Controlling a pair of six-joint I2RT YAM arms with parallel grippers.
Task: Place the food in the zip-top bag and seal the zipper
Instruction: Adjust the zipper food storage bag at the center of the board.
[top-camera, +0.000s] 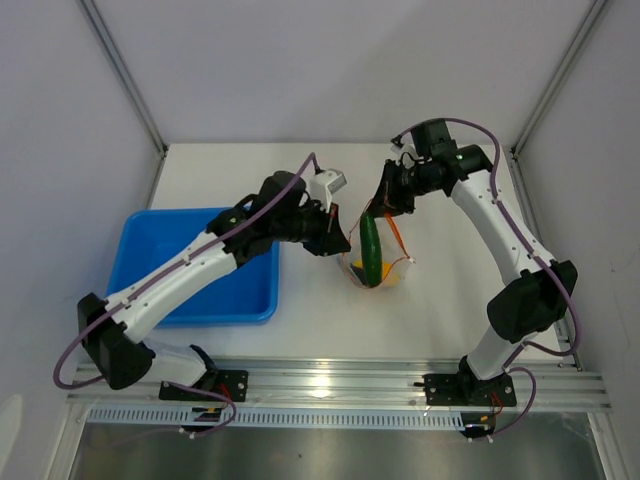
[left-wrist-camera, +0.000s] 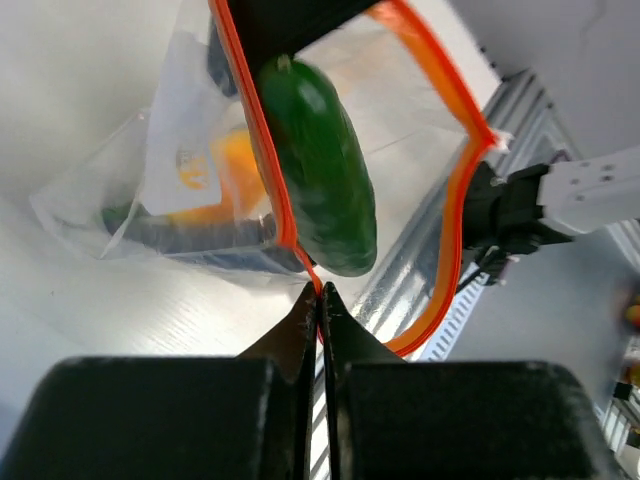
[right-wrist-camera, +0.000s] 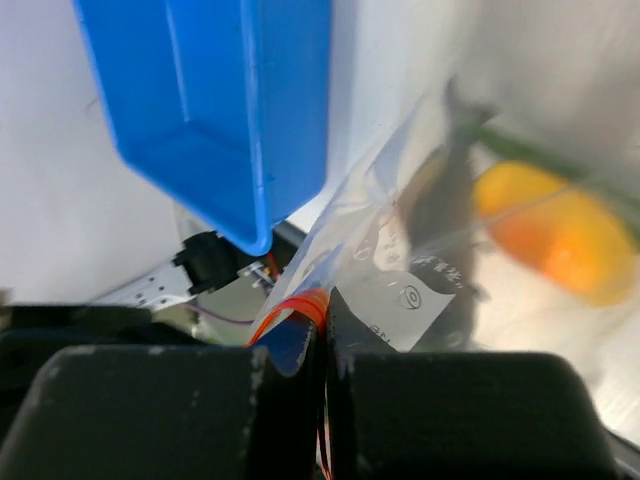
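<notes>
The zip-top bag (left-wrist-camera: 150, 130) is clear and crinkly, with small printed marks on its film. Its zipper (left-wrist-camera: 462, 200) is a thin orange-red strip whose two sides are pulled apart into a long open loop. A fat, glossy green piece (left-wrist-camera: 322, 170) sits in that open mouth between the two sides of the strip, its rounded end pointing down into the bag. Deeper inside lies a rounded yellow-orange piece (left-wrist-camera: 225, 165), and under it a darker green piece (left-wrist-camera: 190, 235) stretches along the bag's bottom edge.

The bag is held between the two tools, out on the white counter (top-camera: 440, 320) to the right of the blue tray (top-camera: 150, 265) and apart from it. The left tool (left-wrist-camera: 320, 298) has its fingers pressed together on the zipper partway along one side of the loop, between the ends where the two sides meet. The right tool (right-wrist-camera: 322, 335) is likewise clamped onto the orange-red strip on the opposite side. From above, the green piece runs lengthwise between the two tools, with its upper end just beside the right tool and the yellow-orange piece showing below it. The right wrist view is blurred, so the food there reads only as an orange blob and dark shapes behind the film.
</notes>
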